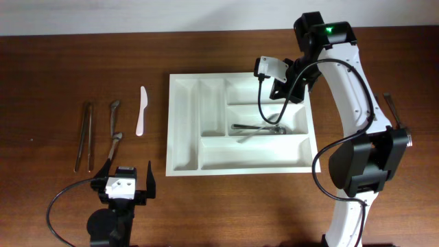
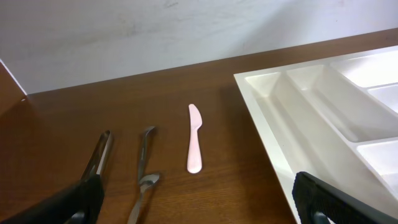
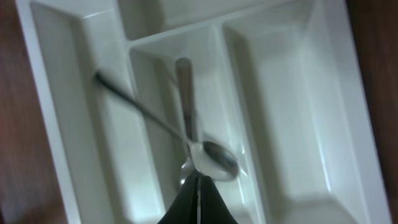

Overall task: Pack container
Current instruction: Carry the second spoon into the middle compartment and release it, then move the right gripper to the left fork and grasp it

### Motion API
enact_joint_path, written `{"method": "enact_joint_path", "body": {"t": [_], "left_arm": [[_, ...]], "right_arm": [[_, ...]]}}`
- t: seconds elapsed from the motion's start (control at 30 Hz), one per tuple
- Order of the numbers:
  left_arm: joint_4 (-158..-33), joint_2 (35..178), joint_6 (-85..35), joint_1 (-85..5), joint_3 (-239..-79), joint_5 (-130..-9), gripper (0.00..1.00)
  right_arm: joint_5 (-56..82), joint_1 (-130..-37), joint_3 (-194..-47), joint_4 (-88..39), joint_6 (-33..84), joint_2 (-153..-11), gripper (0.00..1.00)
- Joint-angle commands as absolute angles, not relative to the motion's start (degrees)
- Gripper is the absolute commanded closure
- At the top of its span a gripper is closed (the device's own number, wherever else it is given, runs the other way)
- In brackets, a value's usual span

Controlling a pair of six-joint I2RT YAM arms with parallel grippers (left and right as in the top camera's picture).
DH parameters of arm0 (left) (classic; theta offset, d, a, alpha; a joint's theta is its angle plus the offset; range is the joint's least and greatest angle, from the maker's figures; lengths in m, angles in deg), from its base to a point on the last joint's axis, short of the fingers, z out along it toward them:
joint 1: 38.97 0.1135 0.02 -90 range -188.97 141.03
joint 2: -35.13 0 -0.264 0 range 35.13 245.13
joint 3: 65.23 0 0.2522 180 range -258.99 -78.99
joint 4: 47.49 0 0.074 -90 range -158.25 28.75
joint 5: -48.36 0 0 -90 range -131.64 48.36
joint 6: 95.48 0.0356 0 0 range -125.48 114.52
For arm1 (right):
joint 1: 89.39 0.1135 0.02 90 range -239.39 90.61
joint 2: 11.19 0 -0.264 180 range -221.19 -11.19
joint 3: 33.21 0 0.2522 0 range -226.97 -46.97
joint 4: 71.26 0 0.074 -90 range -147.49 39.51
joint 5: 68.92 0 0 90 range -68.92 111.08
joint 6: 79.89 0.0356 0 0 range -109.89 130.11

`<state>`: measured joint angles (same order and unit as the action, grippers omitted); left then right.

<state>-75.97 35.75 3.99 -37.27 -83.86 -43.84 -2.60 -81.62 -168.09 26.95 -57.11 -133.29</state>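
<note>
The white cutlery tray [image 1: 184, 130] lies mid-table, and its left part shows in the left wrist view [image 2: 273, 118]. One metal spoon lies in its middle right compartment, and another is held above it; in the right wrist view they are one with its bowl near my fingers [image 3: 214, 160] and a dark-handled one lying slantwise [image 3: 134, 102]. My right gripper [image 1: 282, 92] hovers over the tray's right side, and its fingers [image 3: 198, 190] are shut on the held spoon near its bowl. My left gripper [image 1: 127, 184] is open and empty near the front edge, left of the tray [image 2: 199, 208].
Left of the tray lie a pale plastic knife [image 1: 141, 110] [image 2: 194, 138], two metal spoons [image 1: 114, 112] [image 1: 113, 144] and metal tongs [image 1: 84, 135]. In the left wrist view one spoon [image 2: 144, 152] and the tongs [image 2: 101, 152] lie just ahead of the fingers.
</note>
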Motion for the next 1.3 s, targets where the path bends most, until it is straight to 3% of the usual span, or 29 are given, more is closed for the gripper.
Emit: {"method": "enact_joint_path", "body": {"t": [0.0,0.07,0.17,0.3,0.33,0.43,0.53,0.57,0.6,0.77,0.87,0.9,1.03,1.27], "left_arm": [[-76.0,35.5,4.9,-36.9,-83.6,-44.3,0.01],[-76.0,35.5,4.9,-36.9,-83.6,-44.3,0.01],[-76.0,35.5,4.9,-36.9,-83.6,-44.3,0.01],[-76.0,35.5,4.9,-36.9,-83.6,-44.3,0.01],[-76.0,35.5,4.9,-36.9,-83.6,-44.3,0.01],[-76.0,35.5,4.9,-36.9,-83.6,-44.3,0.01],[-76.0,35.5,4.9,-36.9,-83.6,-44.3,0.01],[-76.0,35.5,4.9,-36.9,-83.6,-44.3,0.01],[-76.0,35.5,4.9,-36.9,-83.6,-44.3,0.01],[-76.0,35.5,4.9,-36.9,-83.6,-44.3,0.01],[-76.0,35.5,4.9,-36.9,-83.6,-44.3,0.01],[-76.0,35.5,4.9,-36.9,-83.6,-44.3,0.01],[-76.0,35.5,4.9,-36.9,-83.6,-44.3,0.01],[-76.0,35.5,4.9,-36.9,-83.6,-44.3,0.01]], "right_arm": [[-3.8,-82.5,-169.9,26.0,-52.9,-132.4,0.96],[-3.8,-83.6,-171.4,25.6,-49.4,-132.3,0.93],[-3.8,-85.2,-172.3,25.9,-46.9,-132.1,0.79],[-3.9,-88.9,-172.4,26.9,-44.9,-130.6,0.38],[-3.9,-89.8,-172.4,26.9,-44.0,-130.1,0.32],[-3.8,-93.0,-172.4,26.9,-40.8,-128.7,0.19],[-3.8,-98.9,-172.4,26.1,-34.3,-127.3,0.16],[-3.8,-100.9,-172.4,26.1,-32.6,-127.3,0.12],[-3.8,-102.8,-172.4,26.3,-30.8,-127.3,0.02],[-3.6,-114.0,-172.3,26.7,-28.1,-127.3,0.01],[-0.5,-117.7,-172.0,26.3,-28.2,-127.5,0.17],[0.2,-119.2,-171.6,25.6,-27.8,-127.6,0.18],[2.1,-121.6,-170.0,23.6,-27.3,-128.4,0.18],[9.6,-122.4,-169.0,22.2,-24.9,-132.5,0.30]]}}
